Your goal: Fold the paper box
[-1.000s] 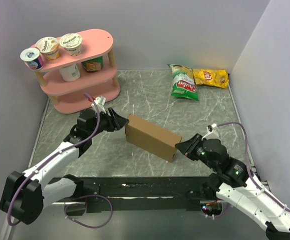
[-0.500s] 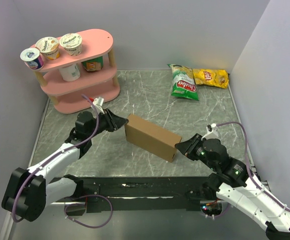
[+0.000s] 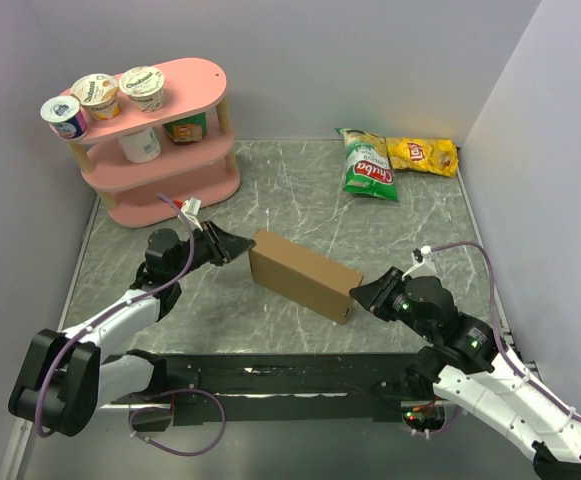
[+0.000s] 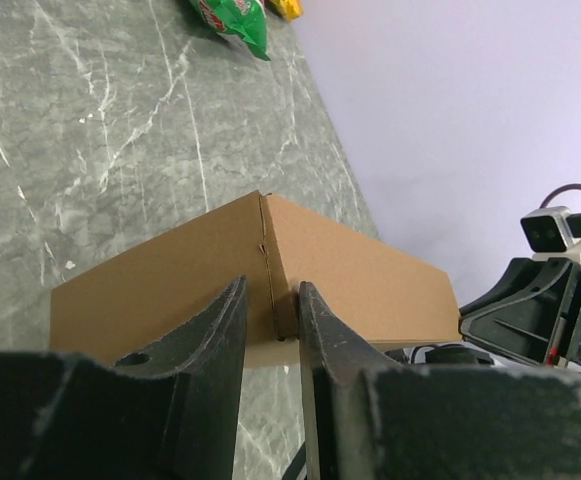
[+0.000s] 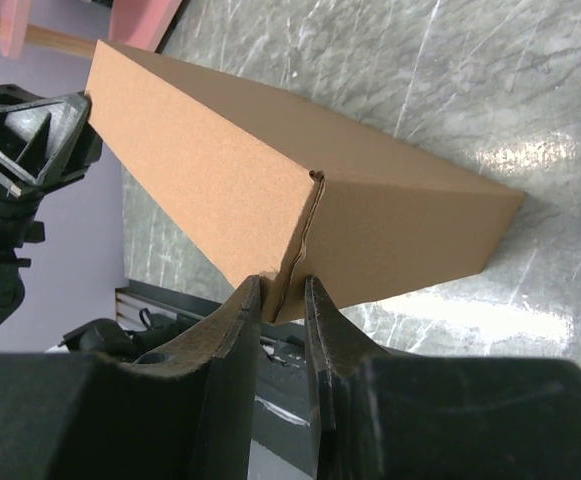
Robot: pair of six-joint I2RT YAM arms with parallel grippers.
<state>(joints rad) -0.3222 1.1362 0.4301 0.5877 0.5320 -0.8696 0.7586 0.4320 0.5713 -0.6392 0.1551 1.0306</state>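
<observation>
The paper box (image 3: 300,272) is held closed above the grey marbled table (image 3: 300,205), a plain brown block over the middle of the surface, a little nearer the near edge than the far one. It is set at a slant, with its left end further from the near edge and its right end closer to it. The left gripper (image 3: 238,246) meets the box's left end. In the left wrist view its dark fingers (image 4: 210,330) stand only a narrow gap apart, with the lower part of the box's corner seam caught between them, so the claw is closed tight on the cardboard. The right gripper (image 3: 358,293) meets the box's right end from the side of the right edge. In the right wrist view its fingers (image 5: 225,340) are just as close together, nipping the bottom of the corner where a side panel joins the end panel. That seam shows a thin dark line where the panels do not quite meet. The box's underside is clear of the table between the two arms. In the far left corner stands a pink shelf (image 3: 165,185) carrying yogurt cups (image 3: 97,95) on its top and middle tiers. Near the far right corner lie a green chip bag (image 3: 368,165) and a yellow chip bag (image 3: 422,155), side by side and touching, well apart from the box.
</observation>
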